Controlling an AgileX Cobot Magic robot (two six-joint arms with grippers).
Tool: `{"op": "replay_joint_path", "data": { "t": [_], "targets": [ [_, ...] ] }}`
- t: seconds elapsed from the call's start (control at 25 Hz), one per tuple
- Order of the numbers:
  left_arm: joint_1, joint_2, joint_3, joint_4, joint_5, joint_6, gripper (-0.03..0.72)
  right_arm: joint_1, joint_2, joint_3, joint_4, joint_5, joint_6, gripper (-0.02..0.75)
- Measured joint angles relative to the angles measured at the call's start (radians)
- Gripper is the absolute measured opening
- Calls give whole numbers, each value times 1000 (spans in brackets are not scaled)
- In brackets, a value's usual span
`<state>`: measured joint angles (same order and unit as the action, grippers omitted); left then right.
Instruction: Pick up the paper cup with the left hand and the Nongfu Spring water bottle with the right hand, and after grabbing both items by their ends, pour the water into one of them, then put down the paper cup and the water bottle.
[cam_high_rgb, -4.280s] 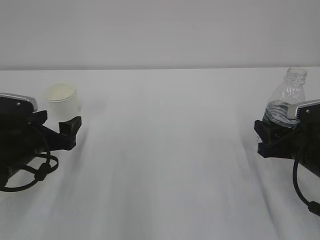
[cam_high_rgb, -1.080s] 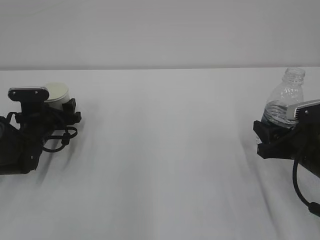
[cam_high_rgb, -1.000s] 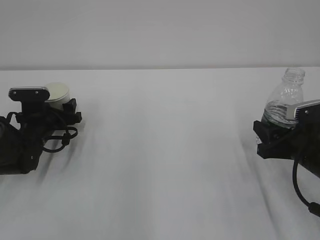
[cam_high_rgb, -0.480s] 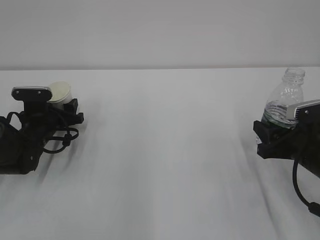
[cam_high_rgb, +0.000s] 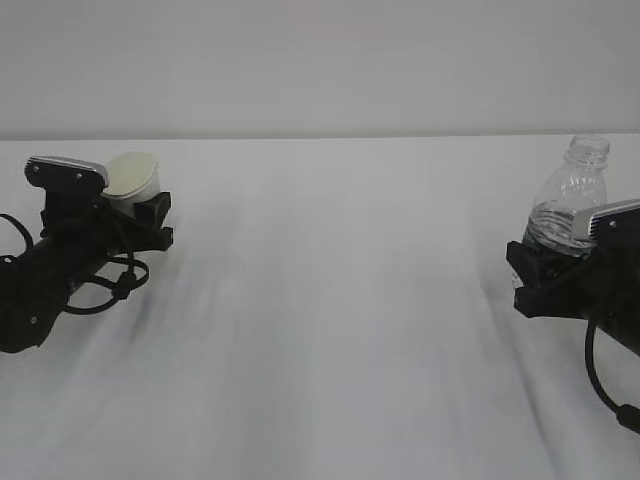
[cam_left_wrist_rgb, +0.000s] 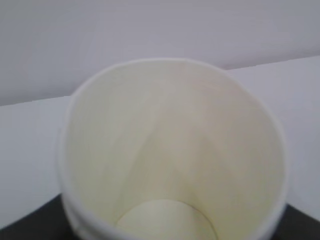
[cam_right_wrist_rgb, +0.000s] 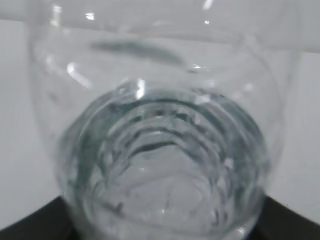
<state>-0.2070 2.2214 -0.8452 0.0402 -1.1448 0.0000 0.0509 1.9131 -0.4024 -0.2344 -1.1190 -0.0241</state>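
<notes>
On the white table (cam_high_rgb: 330, 330) we see the left hand (cam_high_rgb: 140, 215) clamping the smooth, tapered paper cup (cam_high_rgb: 132, 177); the right hand (cam_high_rgb: 540, 270) clasps the ribbed clear water bottle (cam_high_rgb: 572, 200).

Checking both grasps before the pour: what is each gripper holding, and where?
Left gripper: cream paper cup, gripped around its lower part. Right gripper: clear uncapped plastic water bottle, gripped around its lower body.
</notes>
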Motion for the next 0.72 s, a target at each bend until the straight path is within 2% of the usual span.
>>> {"op": "replay_joint_path", "data": {
  "t": [0.16, 0.32, 0.72],
  "targets": [
    [0, -32, 44, 90, 0, 0, 451, 0, 0, 0, 0, 0, -23, 414],
    [0, -33, 50, 271, 0, -19, 449, 0, 0, 0, 0, 0, -30, 414],
    [-5, -33, 30, 585, 0, -205, 447, 0, 0, 0, 1, 0, -31, 414]
  ]
}}
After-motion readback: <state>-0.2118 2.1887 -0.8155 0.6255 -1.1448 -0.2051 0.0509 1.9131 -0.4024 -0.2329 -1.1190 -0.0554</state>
